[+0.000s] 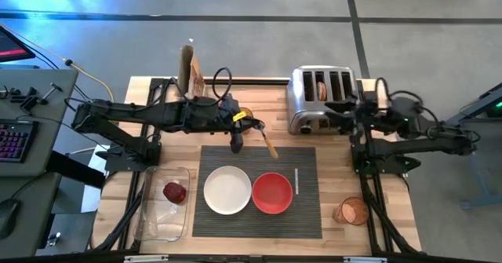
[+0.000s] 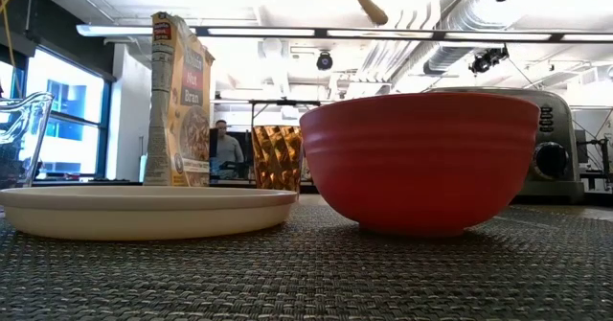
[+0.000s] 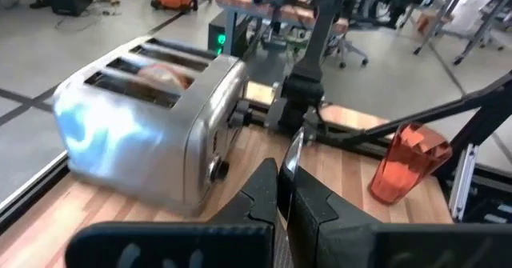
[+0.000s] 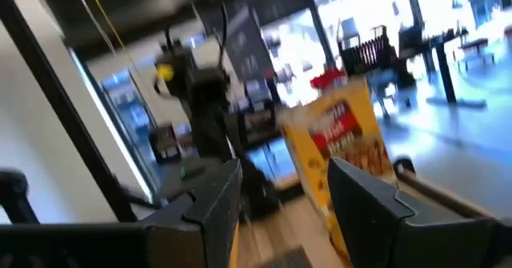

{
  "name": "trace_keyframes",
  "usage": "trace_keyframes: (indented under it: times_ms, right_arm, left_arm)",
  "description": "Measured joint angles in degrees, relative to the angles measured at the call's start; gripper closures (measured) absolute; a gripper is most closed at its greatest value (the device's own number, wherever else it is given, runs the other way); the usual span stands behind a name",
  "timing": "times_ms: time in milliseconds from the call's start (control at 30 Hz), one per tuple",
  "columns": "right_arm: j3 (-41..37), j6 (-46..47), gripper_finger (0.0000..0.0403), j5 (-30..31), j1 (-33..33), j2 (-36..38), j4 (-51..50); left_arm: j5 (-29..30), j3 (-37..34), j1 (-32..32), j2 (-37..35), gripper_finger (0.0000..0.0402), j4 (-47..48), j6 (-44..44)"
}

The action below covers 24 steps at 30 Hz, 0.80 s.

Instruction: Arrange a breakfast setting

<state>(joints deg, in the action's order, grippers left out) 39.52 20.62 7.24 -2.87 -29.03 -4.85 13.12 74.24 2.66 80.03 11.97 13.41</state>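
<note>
The dark grey ribbed mat (image 1: 306, 208) lies at the table's near middle. The white plate (image 1: 227, 189) and the red bowl (image 1: 272, 192) stand side by side on it; both also show in the low view, plate (image 2: 144, 211) and bowl (image 2: 421, 158). My left gripper (image 1: 252, 126) is above the mat's far edge, shut on the wooden-handled spoon (image 1: 269, 144). The dark red fruit (image 1: 175, 191) lies in the clear tray (image 1: 161, 220). A bagel half (image 1: 321, 90) stands in a toaster slot. My right gripper (image 1: 345, 110) is open and empty beside the toaster. My left gripper pinches the spoon's thin metal part (image 3: 290, 160) between its two fingers (image 3: 260, 192), pointing roughly level toward the table's right. The spoon is lifted clear of the mat. Its wooden handle (image 1: 271, 147) slants toward the near side and shows high in the low view (image 2: 364, 0).
The chrome toaster (image 1: 318, 102) stands at the back right. A cereal box (image 1: 192, 74) and an amber glass (image 2: 278, 156) are at the back left. An orange glass (image 1: 351, 211) stands right of the mat. A person (image 2: 226, 153) is far behind the table.
</note>
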Motion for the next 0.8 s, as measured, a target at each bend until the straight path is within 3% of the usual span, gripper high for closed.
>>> trace_keyframes:
  times_ms: [200,567,800]
  right_arm:
    - [4.7,2.4,0.0229,-2.9,0.0,-10.0,-3.2]
    - [6.5,7.7,0.0229,-4.7,0.0,-24.0,-3.4]
    - [6.5,9.6,0.0229,-8.4,0.0,-31.1,1.5]
  left_arm:
    - [-0.2,0.1,0.0,0.9,0.0402,0.0,0.4]
    - [-0.6,0.0,0.0,0.9,0.0402,0.1,2.1]
    - [-2.6,0.0,0.0,0.9,0.0402,0.2,4.2]
